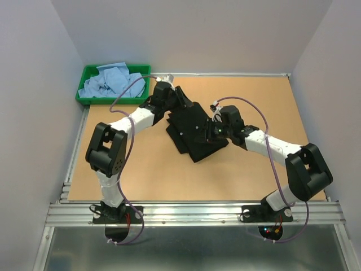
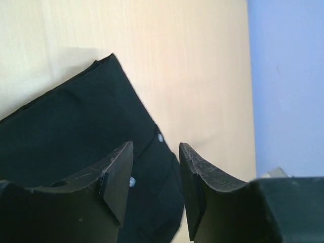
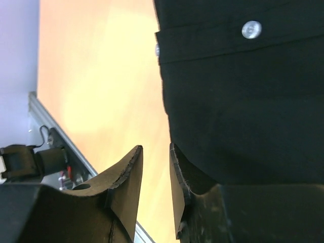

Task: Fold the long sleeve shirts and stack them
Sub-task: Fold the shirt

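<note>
Tan tabletop (image 1: 254,169) holds the folded black shirt (image 1: 194,132) at centre frame, light blue shirts (image 1: 113,82) heaped in the green tray (image 1: 84,99) upper left. My left gripper (image 2: 156,152) and right gripper (image 3: 156,152) hover narrowly parted, empty, at its edges; pinching one layer alone could drag the fold open.

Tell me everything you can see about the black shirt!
The black shirt is soft, plain dark cloth with small pale buttons along a stitched strip. It lies folded into a flat, slanted bundle in the middle of the brown table, its layers stepping out at the near edge. The left gripper is at its far end and the right gripper at its right side, both open, neither pinching it.
</note>
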